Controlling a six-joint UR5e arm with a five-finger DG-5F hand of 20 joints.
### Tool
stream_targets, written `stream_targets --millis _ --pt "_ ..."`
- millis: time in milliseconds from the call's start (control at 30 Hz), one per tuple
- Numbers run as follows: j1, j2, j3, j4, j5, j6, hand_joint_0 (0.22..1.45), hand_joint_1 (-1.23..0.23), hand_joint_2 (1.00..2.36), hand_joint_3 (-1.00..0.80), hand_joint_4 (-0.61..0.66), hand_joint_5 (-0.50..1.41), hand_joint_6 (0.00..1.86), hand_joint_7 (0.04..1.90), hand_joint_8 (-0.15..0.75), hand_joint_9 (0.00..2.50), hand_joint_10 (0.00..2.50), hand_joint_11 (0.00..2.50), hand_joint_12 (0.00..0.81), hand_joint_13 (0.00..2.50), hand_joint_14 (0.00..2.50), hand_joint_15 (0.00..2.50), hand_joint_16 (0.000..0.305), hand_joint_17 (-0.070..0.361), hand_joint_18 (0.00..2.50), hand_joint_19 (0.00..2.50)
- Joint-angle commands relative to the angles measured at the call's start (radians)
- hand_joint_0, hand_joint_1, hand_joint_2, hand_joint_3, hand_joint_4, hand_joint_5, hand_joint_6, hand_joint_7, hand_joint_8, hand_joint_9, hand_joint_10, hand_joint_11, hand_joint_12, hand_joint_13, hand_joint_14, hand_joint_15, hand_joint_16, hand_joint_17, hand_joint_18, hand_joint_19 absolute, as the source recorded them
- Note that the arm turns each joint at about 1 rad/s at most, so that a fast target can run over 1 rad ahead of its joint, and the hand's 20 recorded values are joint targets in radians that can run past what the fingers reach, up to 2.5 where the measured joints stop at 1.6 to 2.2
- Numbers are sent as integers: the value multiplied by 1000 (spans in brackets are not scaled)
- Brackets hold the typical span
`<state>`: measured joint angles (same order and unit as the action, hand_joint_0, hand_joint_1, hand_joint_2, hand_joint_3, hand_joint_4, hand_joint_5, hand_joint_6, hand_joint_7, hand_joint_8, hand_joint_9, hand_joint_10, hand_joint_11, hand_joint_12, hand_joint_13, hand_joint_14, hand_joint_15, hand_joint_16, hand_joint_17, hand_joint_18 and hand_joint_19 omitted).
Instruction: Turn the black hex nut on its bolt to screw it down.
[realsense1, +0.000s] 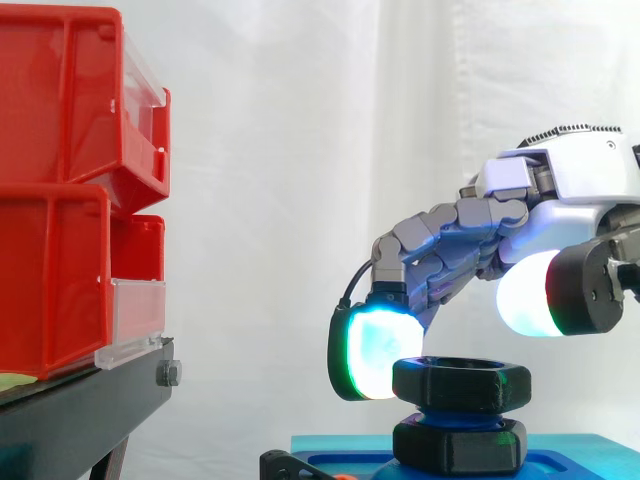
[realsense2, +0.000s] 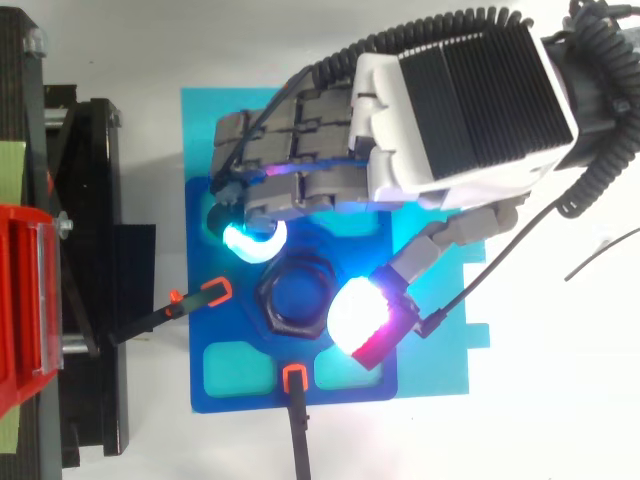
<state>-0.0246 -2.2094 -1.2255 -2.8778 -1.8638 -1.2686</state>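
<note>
The black hex nut (realsense1: 460, 383) (realsense2: 292, 295) sits on a blue bolt, a little above a second black nut (realsense1: 460, 446) at the bolt's foot. The bolt stands on a blue base plate (realsense2: 240, 370). My hand (realsense1: 570, 175) (realsense2: 460, 100) hovers over the nut, open, with its fingers bent down around it. A cyan-green fingertip (realsense1: 375, 352) (realsense2: 250, 240) rests against the nut's left side. The white thumb pad (realsense1: 525, 293) (realsense2: 350, 315) hangs above the nut's right edge, apart from it.
Red bins (realsense1: 60, 200) are stacked on a black stand (realsense1: 80, 410) at the left. Two black clamps with orange tips (realsense2: 205, 295) (realsense2: 295, 378) hold the blue plate, one from the left and one from the front. A lighter blue sheet (realsense2: 440, 350) lies under the plate.
</note>
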Motion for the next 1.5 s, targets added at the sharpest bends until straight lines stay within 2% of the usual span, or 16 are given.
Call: stream_targets --millis 0,200,367,433,533,567,633,667,867,1033,1200,1267,1467 --pt "-11 -1 0 0 -14 0 535 -390 1000 -500 365 -192 502 1012 321 439 7 268 339 496 4 119 46 103 635 354" --pt "-14 1 1 17 -21 2 535 -389 1000 -500 358 -194 502 1003 320 438 6 260 339 495 4 118 46 103 634 353" --pt "12 -1 3 80 -11 3 534 -386 1000 -500 357 -198 502 991 318 436 6 261 340 497 4 118 46 103 635 360" --pt "20 -3 3 88 -6 2 534 -386 1000 -500 355 -198 502 987 319 434 7 266 340 497 4 118 46 103 635 360" --pt "26 -3 3 88 -1 2 533 -382 1000 -500 352 -198 502 983 318 434 9 271 340 498 4 117 46 103 634 359" --pt "37 -3 3 92 8 2 530 -375 1000 -500 351 -198 503 981 319 436 6 260 341 497 4 127 46 104 634 358" --pt "40 -3 3 95 14 2 504 -323 1000 -500 348 -201 502 969 325 432 6 265 351 504 4 125 48 109 643 349" --pt "54 -3 3 91 31 2 485 -286 1000 -500 352 -202 502 970 332 435 8 267 360 507 4 118 50 113 649 352" --pt "81 -3 3 60 68 2 375 -230 1000 -500 417 -201 502 983 381 451 5 264 415 546 3 111 63 141 722 316" --pt "95 -1 3 34 75 2 318 -327 1000 -500 425 -203 502 980 401 457 5 274 440 564 3 113 69 155 746 296" --pt "97 -3 3 35 74 2 299 -440 1000 -500 411 -210 502 951 396 449 5 280 447 563 3 113 70 157 727 306" --pt "97 -3 3 38 74 2 321 -535 1000 -500 397 -213 502 933 382 439 6 286 435 551 3 120 67 151 710 315" --pt "97 -3 3 40 74 -11 431 -637 1000 -500 345 -216 502 930 330 424 7 282 376 519 4 136 55 123 638 372"
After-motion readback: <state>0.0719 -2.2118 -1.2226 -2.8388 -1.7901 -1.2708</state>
